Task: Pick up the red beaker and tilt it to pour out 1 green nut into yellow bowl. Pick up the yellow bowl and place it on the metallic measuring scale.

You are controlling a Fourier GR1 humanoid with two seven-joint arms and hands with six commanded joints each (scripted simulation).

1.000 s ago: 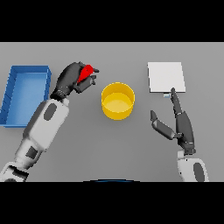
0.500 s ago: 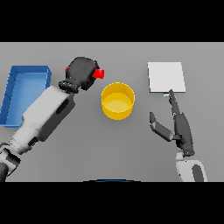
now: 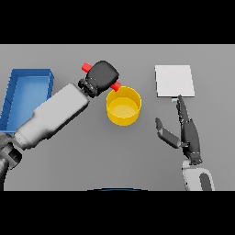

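My left hand (image 3: pixel 102 76) is shut on the red beaker (image 3: pixel 86 68), which lies tilted in the grip. One red end shows up and left of the hand, the other (image 3: pixel 116 86) points down at the rim of the yellow bowl (image 3: pixel 123 107). The hand hangs just above and left of the bowl. The bowl stands on the table's middle. No green nut is visible. The metallic scale (image 3: pixel 174 81), a pale square plate, lies at the back right. My right hand (image 3: pixel 186 133) is open, fingers straight, right of the bowl, in front of the scale's near edge.
A blue open bin (image 3: pixel 24 94) stands at the left side of the table, beside my left forearm.
My left hand has lifted the red beaker, carried it right to the bowl's rim and tilted it. The right hand has barely moved.
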